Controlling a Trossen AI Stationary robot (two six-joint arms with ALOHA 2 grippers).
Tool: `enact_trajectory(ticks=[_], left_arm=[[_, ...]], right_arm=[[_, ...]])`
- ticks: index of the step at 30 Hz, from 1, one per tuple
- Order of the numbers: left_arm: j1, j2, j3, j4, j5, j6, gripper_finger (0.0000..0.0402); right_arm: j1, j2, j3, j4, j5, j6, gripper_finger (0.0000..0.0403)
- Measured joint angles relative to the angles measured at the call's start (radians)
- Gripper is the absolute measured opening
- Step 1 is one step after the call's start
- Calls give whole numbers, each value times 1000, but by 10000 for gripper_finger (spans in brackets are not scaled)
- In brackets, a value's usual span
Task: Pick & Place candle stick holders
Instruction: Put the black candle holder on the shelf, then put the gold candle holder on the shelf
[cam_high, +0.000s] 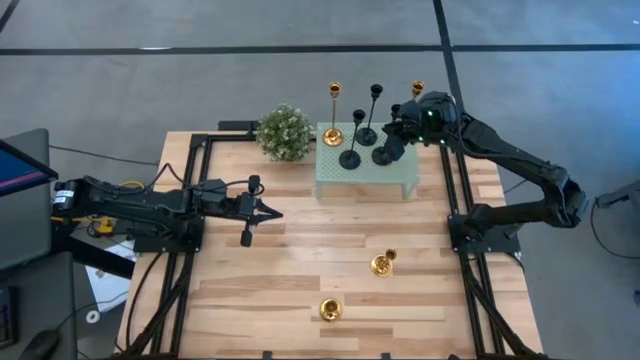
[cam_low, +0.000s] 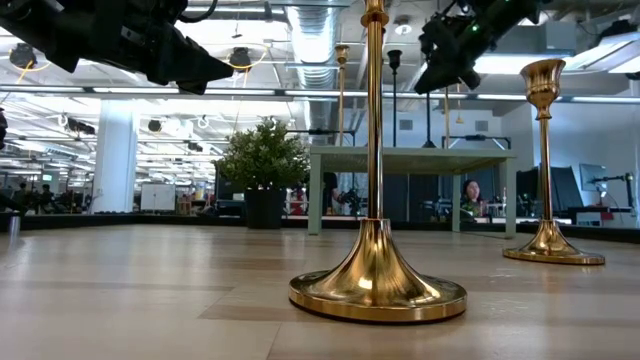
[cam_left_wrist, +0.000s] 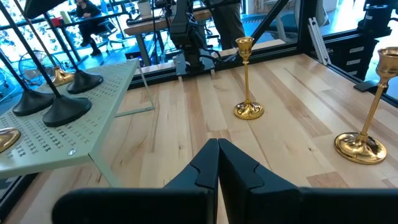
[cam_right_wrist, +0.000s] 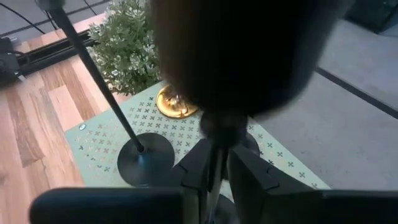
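The wooden table (cam_high: 300, 250) carries a mint green perforated stand (cam_high: 365, 178) at its far edge, with a round green bushy plant (cam_high: 284, 131) just beside it. On the stand are three black candle stick holders (cam_high: 350, 156) and two gold holders (cam_high: 333, 135). The right claw (cam_high: 398, 128) is over the stand's far right corner, clenched on the thin stem of the black holder (cam_high: 383, 155) there, whose base is at the stand's top. The left claw (cam_high: 262, 211) hangs above the table's middle left, fingers pressed together and grasping nothing. Two more gold holders (cam_high: 382, 264) stand upright on the near right of the table, well apart from the stand
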Motion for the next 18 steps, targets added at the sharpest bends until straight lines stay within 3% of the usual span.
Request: enact_trajectory(ticks=[8, 18], left_arm=[[0, 0, 0, 0, 0, 0, 8], [0, 0, 0, 0, 0, 0, 8]], right_arm=[[5, -4, 2, -53, 0, 2, 89], [29, -43, 2, -72, 0, 61, 216]])
